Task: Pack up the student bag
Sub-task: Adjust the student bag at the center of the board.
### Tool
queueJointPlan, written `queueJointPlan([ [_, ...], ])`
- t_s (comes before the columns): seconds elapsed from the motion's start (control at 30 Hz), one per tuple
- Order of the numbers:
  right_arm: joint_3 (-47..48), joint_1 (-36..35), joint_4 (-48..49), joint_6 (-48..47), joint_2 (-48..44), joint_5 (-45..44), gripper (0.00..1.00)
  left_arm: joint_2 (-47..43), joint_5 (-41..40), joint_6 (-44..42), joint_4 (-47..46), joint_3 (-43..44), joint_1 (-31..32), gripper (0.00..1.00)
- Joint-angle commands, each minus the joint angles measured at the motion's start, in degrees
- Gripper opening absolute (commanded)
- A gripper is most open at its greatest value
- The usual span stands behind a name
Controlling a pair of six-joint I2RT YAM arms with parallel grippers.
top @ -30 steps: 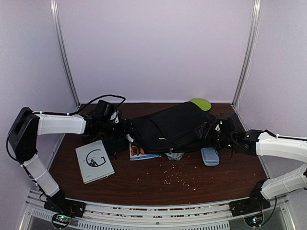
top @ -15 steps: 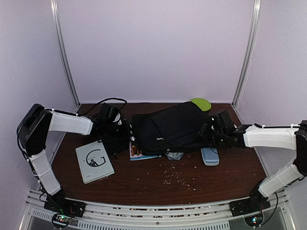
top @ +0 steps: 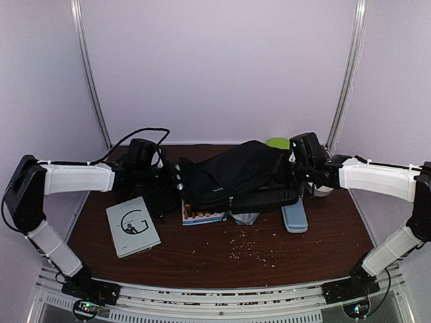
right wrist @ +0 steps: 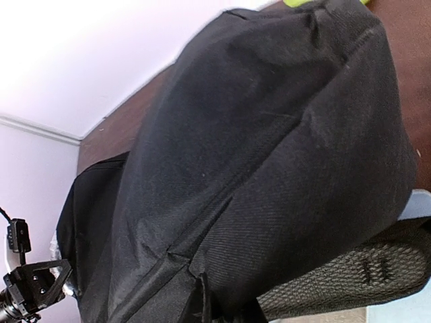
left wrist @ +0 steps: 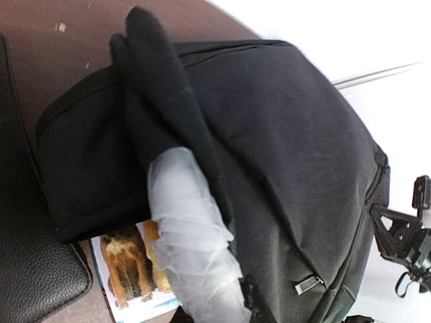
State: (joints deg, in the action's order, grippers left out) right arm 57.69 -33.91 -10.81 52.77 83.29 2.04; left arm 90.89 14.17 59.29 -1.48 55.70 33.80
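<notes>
The student bag (top: 236,176), a big black fabric backpack, lies across the middle of the table with its upper layer pulled up off the lower part. My left gripper (top: 176,180) is shut on the fabric at its left end. In the left wrist view a white-wrapped finger (left wrist: 194,235) presses against the bag (left wrist: 289,148), and the other finger is hidden behind the cloth. My right gripper (top: 297,161) is shut on the bag's right end. The right wrist view shows the bag (right wrist: 256,134) filling the frame, with the fingertips buried in a dark fold at the bottom edge.
A grey book marked "G" (top: 133,226) lies front left. A picture booklet (top: 200,215) and a black notebook (top: 160,202) poke out from under the bag. A light-blue pencil case (top: 294,219) sits right of centre, a green object (top: 277,142) behind. Crumbs (top: 249,246) dot the wood.
Both grippers have shut on the bag's ends. The right arm has drawn back and upward, and the bag's upper layer has risen off the lower part.
</notes>
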Motion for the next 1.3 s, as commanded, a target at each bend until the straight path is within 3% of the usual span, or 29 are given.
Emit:
queueJointPlan([
  [0.0,9.2,-1.4,2.1,-7.2,-2.0,2.3,0.00,-8.2,-4.1,-7.1,-3.0,0.8,2.4,0.00],
  [0.2,10.9,-1.9,3.6,-9.9,0.7,2.6,0.00,-14.1,-11.1,-8.4,-0.6,-2.2,6.0,0.00],
  [0.6,2.4,-0.6,6.2,-10.2,6.2,-0.7,0.00,-5.3,-10.4,-7.1,-8.3,-6.8,10.9,0.00],
  [0.63,2.4,-0.6,5.6,-10.5,5.9,-0.5,0.09,-5.1,-10.5,-7.4,-7.8,-6.6,10.9,0.00],
  [0.73,2.2,-0.7,3.2,-11.2,3.6,-0.4,0.49,-5.5,-11.3,-9.4,-4.7,-5.6,10.9,0.00],
  [0.77,2.1,-0.7,2.4,-11.4,2.7,-0.4,0.60,-5.8,-11.6,-10.1,-3.5,-5.2,10.9,0.06],
  [0.83,1.8,-0.9,-0.4,-11.9,0.7,-0.1,0.71,-6.8,-11.7,-12.1,-1.7,-5.0,10.9,0.25],
  [0.9,0.9,-1.4,-2.5,-12.4,-1.7,-0.1,0.75,-8.6,-11.7,-13.6,0.6,-5.3,11.0,0.50],
  [0.97,-0.7,-2.2,-4.0,-12.5,-4.4,-0.4,0.75,-10.9,-12.3,-14.7,3.2,-6.0,11.0,0.66],
  [1.13,-7.6,-5.0,-2.8,-9.6,-11.0,-0.4,0.74,-19.0,-18.1,-16.7,12.0,-8.0,13.7,0.84],
  [1.27,-14.0,-7.3,4.8,-5.9,-13.4,0.4,0.72,-23.7,-26.0,-17.8,17.6,-7.6,19.5,0.86],
])
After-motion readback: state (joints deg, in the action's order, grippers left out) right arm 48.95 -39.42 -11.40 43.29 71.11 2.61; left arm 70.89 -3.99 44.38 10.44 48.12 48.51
